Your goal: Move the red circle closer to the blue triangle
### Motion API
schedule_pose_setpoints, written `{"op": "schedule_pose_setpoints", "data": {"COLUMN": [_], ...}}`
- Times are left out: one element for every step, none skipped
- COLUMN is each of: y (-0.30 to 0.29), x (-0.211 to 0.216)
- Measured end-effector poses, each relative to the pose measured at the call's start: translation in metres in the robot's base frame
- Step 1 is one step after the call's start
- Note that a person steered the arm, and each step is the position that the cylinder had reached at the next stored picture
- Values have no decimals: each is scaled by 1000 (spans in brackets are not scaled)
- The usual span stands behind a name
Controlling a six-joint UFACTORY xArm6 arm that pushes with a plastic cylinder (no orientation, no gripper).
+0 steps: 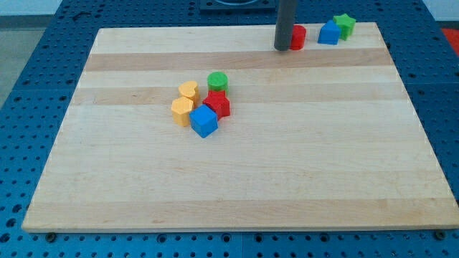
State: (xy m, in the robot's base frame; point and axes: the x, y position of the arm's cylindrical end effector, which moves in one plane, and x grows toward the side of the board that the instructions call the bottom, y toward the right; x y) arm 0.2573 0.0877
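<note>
At the top edge of the wooden counter (237, 179), my tip (282, 48) rests against the view's left side of the red circle (297, 36), which the dark rod partly hides; the blue triangle (328, 33) stands just to the circle's right, with a narrow strip of bare wood showing between the two; the green star (346, 25) sits touching or all but touching the triangle on its far right. By the look of it the task is nearly done; the red circle is already near its target, and what is left is a short push toward the view's right to close the last gap, if any closing is wanted. The rod comes down almost upright from the view's top, its upper part cut off by the frame; there are no jaws on this arm, so no state of spread or pinch can be told. Well apart, near the counter's middle-left, a cluster lies untouched: a green cylinder (217, 80), a yellow heart (188, 90), a yellow hexagon (182, 111), a red star (217, 103) and a blue cube (204, 121), packed together.
</note>
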Motion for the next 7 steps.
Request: {"op": "schedule_pose_setpoints", "data": {"y": [-4,-4,7,-11,-10,1,1], "x": [-17,-30,-31,-25,-4,1,-11]}}
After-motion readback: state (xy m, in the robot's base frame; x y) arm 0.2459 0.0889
